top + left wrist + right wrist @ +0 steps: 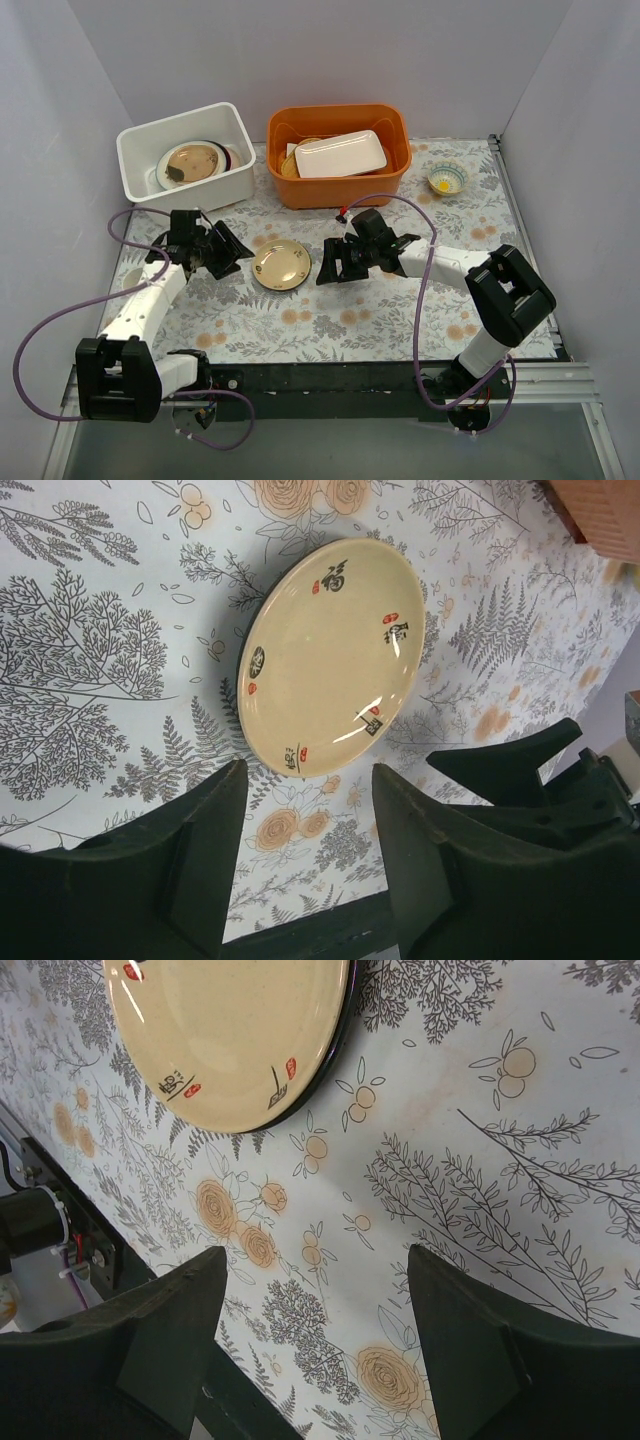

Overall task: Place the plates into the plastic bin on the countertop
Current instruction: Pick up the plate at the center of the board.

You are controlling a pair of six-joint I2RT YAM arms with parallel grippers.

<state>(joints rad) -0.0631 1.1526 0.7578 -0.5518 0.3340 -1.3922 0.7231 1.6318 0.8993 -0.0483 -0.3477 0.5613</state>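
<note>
A cream plate with red and black marks lies flat on the fern-printed countertop between my two grippers. It also shows in the left wrist view and the right wrist view. My left gripper is open and empty just left of it. My right gripper is open and empty just right of it. The white plastic bin at the back left holds several stacked plates, an amber-brown one on top.
An orange tub at the back centre holds a white rectangular dish over other dishes. A small yellow-centred bowl stands at the back right. Purple cables loop from both arms. The black table edge runs along the front.
</note>
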